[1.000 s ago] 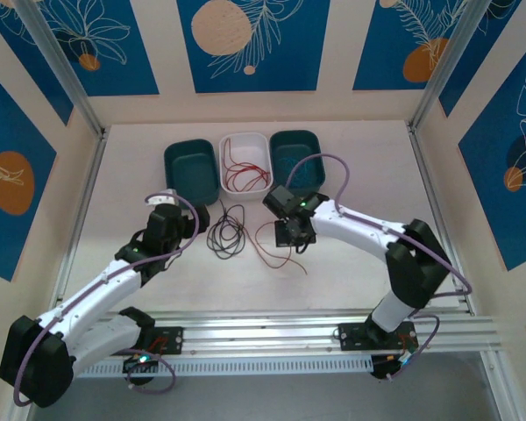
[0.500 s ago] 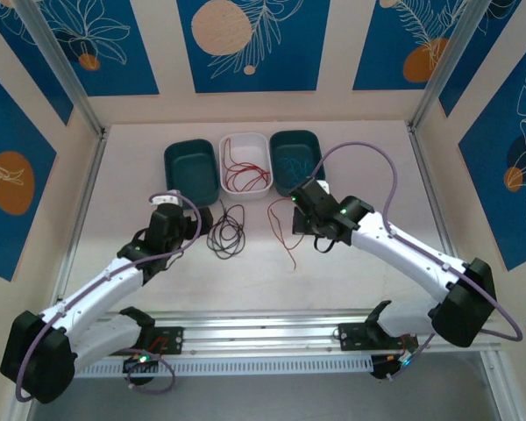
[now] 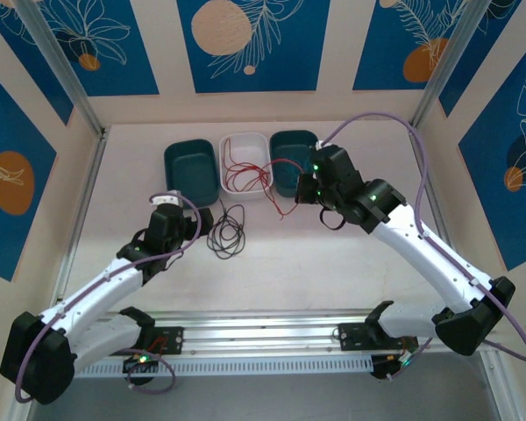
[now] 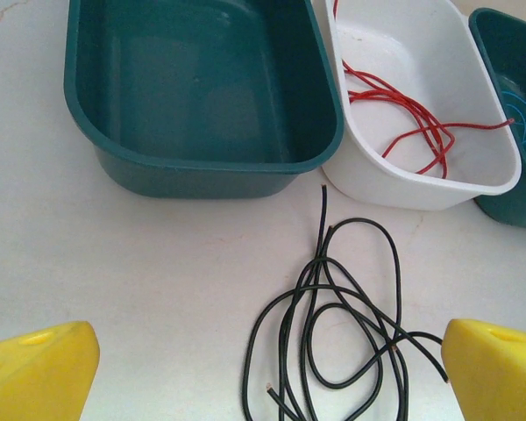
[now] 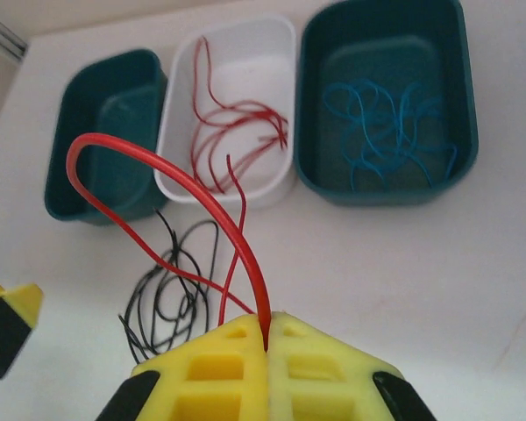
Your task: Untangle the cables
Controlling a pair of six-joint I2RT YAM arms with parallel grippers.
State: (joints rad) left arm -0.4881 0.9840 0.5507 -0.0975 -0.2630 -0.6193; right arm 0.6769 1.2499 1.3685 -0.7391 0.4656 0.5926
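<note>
Left of centre in the overhead view, my left end effector (image 3: 195,219) is spread wide open with nothing in it. Just to its right, the black cable (image 3: 226,232) lies in loose loops on the surface (image 3: 351,254). Above that there's a row of bins: left teal bin (image 3: 168,171), white bin (image 3: 245,136) with red cables (image 3: 244,175) in it, and right teal bin (image 3: 294,133) holding blue cables (image 5: 390,127). Right of centre, my right end effector (image 5: 267,329) is clenched on a red cable (image 5: 158,162) that arcs up and left, in front of the white bin.
</note>
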